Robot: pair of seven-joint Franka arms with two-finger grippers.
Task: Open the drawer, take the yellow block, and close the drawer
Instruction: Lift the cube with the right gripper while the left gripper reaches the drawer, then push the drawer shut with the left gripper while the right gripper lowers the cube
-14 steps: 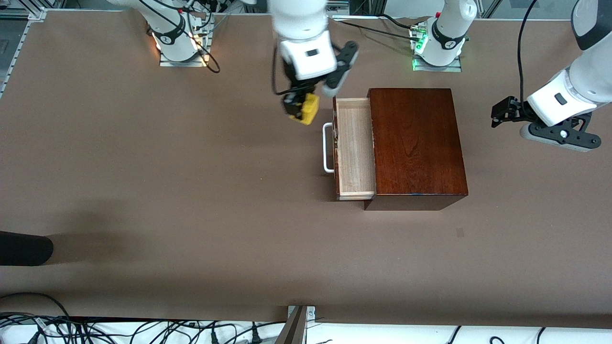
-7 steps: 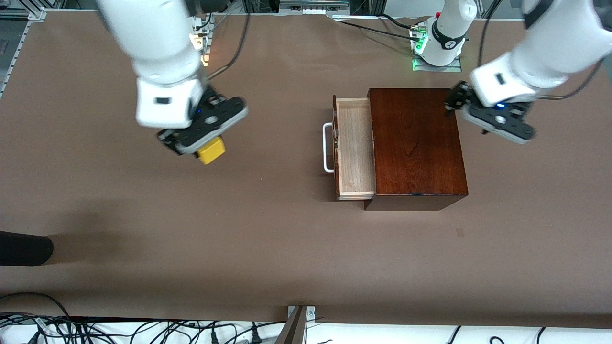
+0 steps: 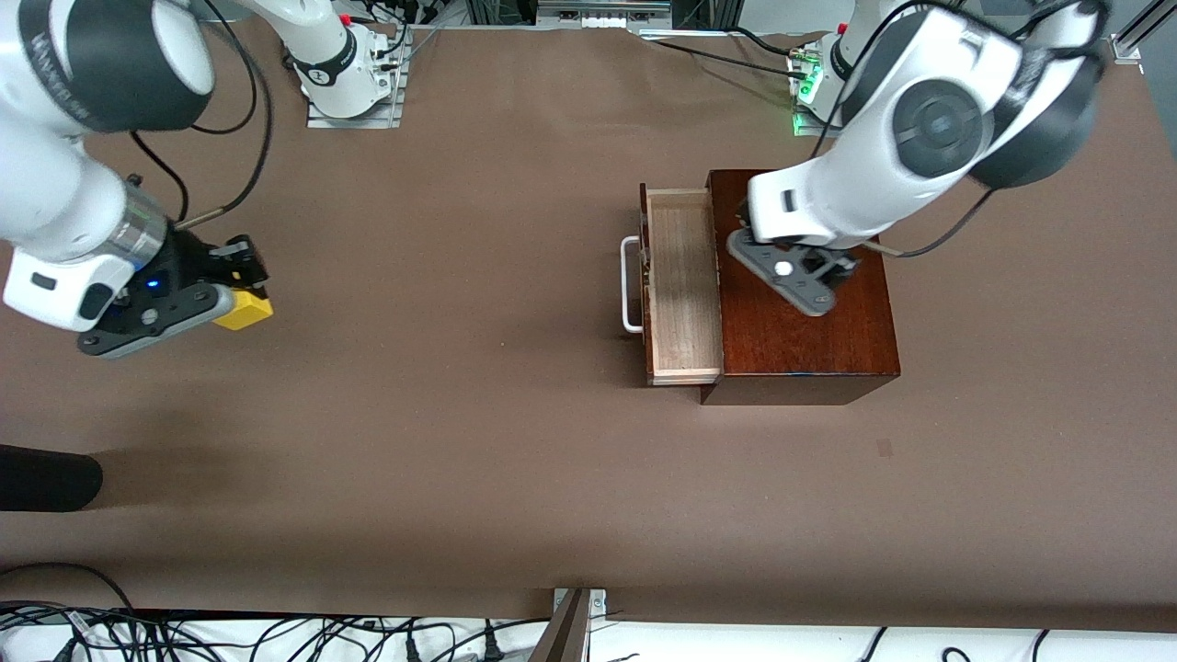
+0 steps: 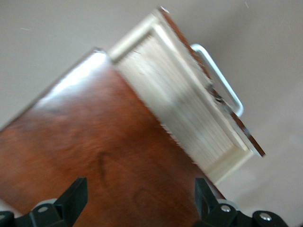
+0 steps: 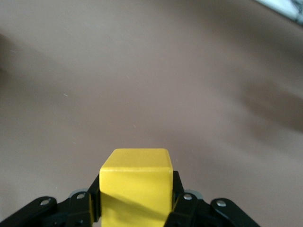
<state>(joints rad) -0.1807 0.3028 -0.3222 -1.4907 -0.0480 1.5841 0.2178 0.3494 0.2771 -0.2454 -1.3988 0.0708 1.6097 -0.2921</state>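
The drawer [image 3: 682,285] of the dark reddish-brown wooden box [image 3: 809,340] stands pulled out, its pale interior bare and its white handle [image 3: 630,283] toward the right arm's end. My right gripper [image 3: 241,287] is shut on the yellow block [image 3: 245,312], high over the bare table near the right arm's end; the right wrist view shows the block [image 5: 136,184] clamped in the gripper [image 5: 136,205]. My left gripper [image 3: 793,276] hangs over the box top beside the drawer. In the left wrist view it [image 4: 140,201] is open and empty above the box top [image 4: 85,146], with the drawer [image 4: 189,104] in sight.
The brown table [image 3: 460,441] spreads between the block and the box. A dark object [image 3: 46,478] lies at the table's edge near the right arm's end. Cables [image 3: 230,634] run along the edge nearest the front camera. The arm bases [image 3: 345,78] stand farthest from it.
My right arm has carried the yellow block from beside the drawer to the right arm's end of the table. My left arm has swung in over the box top.
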